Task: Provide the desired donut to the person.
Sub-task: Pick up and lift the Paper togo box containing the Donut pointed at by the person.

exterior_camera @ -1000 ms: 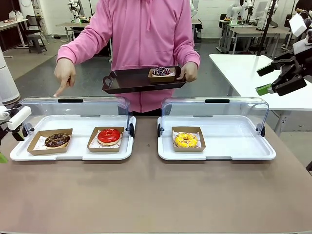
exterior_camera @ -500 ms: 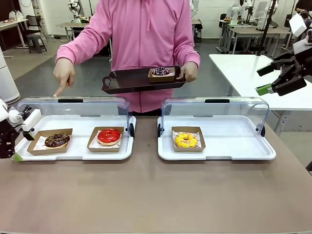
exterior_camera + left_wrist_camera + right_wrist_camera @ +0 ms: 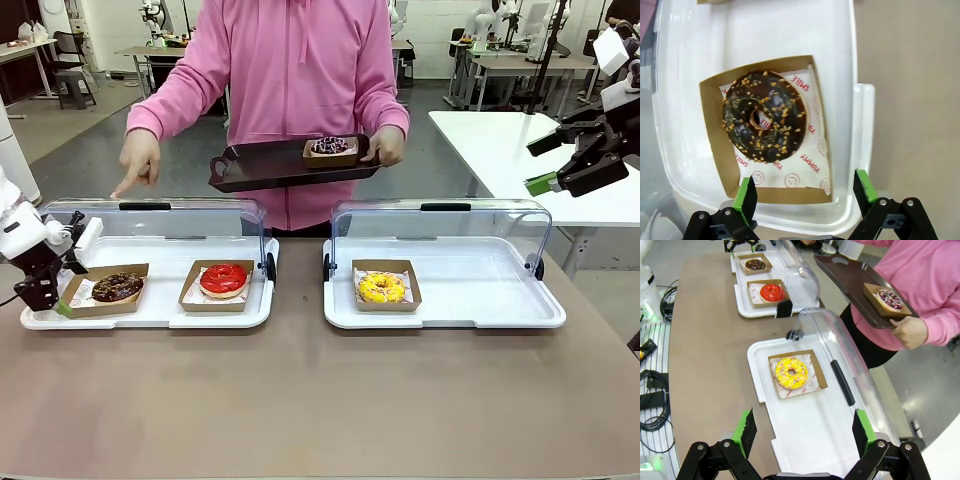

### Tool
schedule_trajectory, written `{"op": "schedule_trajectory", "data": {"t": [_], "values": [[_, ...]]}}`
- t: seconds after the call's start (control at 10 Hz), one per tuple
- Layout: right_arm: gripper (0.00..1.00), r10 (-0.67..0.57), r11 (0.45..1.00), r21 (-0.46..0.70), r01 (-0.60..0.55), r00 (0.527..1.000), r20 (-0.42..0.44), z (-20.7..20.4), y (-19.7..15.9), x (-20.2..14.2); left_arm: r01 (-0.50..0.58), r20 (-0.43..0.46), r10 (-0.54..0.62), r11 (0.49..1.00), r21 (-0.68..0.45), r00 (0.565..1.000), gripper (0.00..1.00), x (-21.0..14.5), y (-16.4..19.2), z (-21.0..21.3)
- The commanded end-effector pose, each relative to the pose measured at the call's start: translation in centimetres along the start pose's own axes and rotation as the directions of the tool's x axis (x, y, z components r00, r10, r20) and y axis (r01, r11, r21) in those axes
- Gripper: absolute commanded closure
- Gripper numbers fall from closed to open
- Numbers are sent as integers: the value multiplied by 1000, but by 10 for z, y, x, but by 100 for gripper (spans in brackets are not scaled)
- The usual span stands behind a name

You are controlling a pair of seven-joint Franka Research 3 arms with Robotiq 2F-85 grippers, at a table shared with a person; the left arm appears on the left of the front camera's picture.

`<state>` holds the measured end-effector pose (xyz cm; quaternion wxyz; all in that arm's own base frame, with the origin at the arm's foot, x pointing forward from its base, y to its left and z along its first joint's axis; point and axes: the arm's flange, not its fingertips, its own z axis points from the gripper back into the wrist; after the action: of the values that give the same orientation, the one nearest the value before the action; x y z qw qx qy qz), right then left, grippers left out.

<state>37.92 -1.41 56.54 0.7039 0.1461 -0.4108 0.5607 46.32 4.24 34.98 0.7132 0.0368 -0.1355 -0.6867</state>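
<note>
The left gripper (image 3: 55,295) hangs with its jaws wide apart and nothing between them, at the left end of the left tray (image 3: 150,320), just beside the carton of the chocolate donut (image 3: 118,287). That white tray, its clear lid (image 3: 150,212) tipped back, also holds a red-glazed donut (image 3: 224,279) in a second carton to the right. The right tray (image 3: 445,320) holds one yellow donut (image 3: 382,288) in a carton at its left end. The right gripper (image 3: 545,163) is raised well off to the right, its jaws also apart and empty.

The person (image 3: 300,70) stands at the far side, one hand (image 3: 138,160) pointing a finger down over the left tray's far left corner, the other hand (image 3: 388,147) holding a dark serving tray (image 3: 260,168) with a purple-sprinkled donut (image 3: 331,146) in a carton.

The left wrist view adds orange crumbs on the chocolate glaze and red "SMILE" and "YUMMY" print on the paper liner (image 3: 812,150). The right wrist view looks down on both trays from above.
</note>
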Motion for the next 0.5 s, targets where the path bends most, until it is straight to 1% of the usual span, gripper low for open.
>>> {"op": "schedule_trajectory", "data": {"t": [0.0,0.1,0.4], "values": [[0,6,1000,7,-6,1000,0,-1,1,-1,19,-2,-19,1000,-7,1000,0,-6,7,-8],[0,6,1000,7,-6,1000,0,-1,1,-1,14,-3,-15,1000,-27,1000,0,-4,6,-9],[0,6,1000,7,-6,1000,0,-1,1,-1,1,-22,-1,1000,-31,1000,0,-5,5,-13]]}}
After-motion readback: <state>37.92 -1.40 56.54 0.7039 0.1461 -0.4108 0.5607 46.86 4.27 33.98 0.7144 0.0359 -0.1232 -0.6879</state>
